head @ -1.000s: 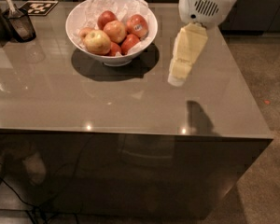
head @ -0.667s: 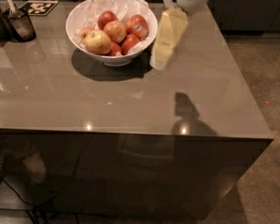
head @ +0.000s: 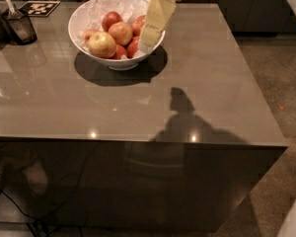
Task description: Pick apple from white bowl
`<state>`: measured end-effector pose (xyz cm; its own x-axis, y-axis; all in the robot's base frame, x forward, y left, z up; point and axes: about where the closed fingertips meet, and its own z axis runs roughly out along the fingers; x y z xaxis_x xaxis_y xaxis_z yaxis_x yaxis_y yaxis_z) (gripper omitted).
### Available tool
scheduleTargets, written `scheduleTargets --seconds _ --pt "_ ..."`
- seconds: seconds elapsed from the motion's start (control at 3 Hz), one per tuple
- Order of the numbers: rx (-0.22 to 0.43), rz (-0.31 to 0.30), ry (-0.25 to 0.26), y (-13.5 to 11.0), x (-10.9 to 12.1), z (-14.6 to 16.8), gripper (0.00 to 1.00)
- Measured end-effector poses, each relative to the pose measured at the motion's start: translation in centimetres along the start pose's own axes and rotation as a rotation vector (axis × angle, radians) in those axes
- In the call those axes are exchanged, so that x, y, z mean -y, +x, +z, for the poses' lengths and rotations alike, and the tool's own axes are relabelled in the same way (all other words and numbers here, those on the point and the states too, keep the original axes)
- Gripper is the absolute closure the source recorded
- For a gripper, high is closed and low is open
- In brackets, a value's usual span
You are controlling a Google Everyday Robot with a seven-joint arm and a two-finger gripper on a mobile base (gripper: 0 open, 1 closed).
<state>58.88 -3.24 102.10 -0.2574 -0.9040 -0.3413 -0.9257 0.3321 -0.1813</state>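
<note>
Gripper point(head: 149, 38): pale yellow, tilted, tip above right rim of white bowl point(head: 81, 19), in front of the right-hand fruit. Open or closed: can't tell. Contact w/ fruit: can't tell.

Apples point(head: 120, 32): several, red-yellow, piled in bowl ctr. Nearest apple point(head: 102, 44) at front left, yellow w/ red blush; redder ones behind, up against crumpled paper point(head: 106, 1) lining the far side. Bowl wide, glossy, small foot; sits on grey tabletop point(head: 197, 73) toward far left, dark shadow under it.

Vs 0.7 s ago: gripper shifted left, from just right of bowl to over its rim. Arm shadow point(head: 185, 120) on tabletop larger, slightly further left. Bowl, fruit, cup unmoved.

Edges: front table edge nearest, broad stretch of tabletop betw. it & bowl. Right edge well apart from bowl, floor point(head: 276, 83) beyond. Far left: dark cup point(head: 20, 27) w/ utensil near left edge, apart from bowl; marker tag point(head: 39, 8) behind it by far edge.
</note>
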Motion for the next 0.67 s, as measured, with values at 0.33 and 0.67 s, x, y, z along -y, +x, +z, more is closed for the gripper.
scheduleTargets --seconds 0.33,0.67 --pt "0.048 0.01 -0.035 -2.0 -0.2 1.6 0.0" --pt "0.045 0.018 -0.108 -5.0 0.1 4.6 0.0"
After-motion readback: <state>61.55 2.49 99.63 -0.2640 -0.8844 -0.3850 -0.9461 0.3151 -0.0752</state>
